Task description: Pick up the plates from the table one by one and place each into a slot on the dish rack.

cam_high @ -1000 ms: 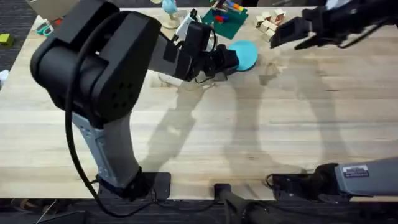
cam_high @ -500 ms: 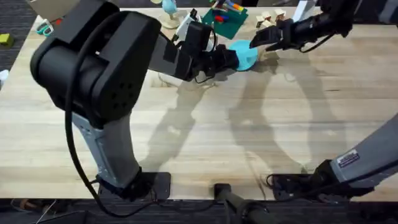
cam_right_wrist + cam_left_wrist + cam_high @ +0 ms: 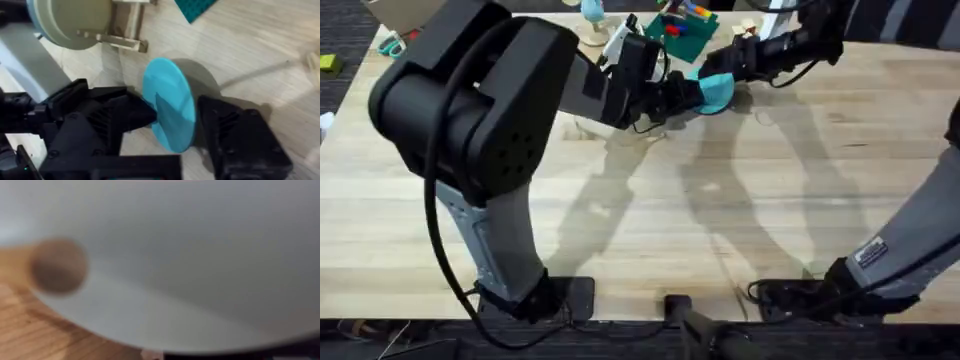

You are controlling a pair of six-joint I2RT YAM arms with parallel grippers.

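At far centre of surface (image 3: 790,180), blue plate (image 3: 169,109) tilted, broad face up, left hand (image 3: 692,94) gripping it, right hand (image 3: 175,131) straddling it, unclosed. Handover underway; next, right closing, carrying toward rack (image 3: 122,30) holding cream plate (image 3: 70,20).

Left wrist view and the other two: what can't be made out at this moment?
- Left wrist view: a pale blurred surface sits against the lens; what it is cannot be told.
- Overhead: the left end effector meets the blue plate, but its hold is too small to judge.
- Right wrist view: whether the right end effector clamps the plate is unclear; the edge cuts off the dish rack.
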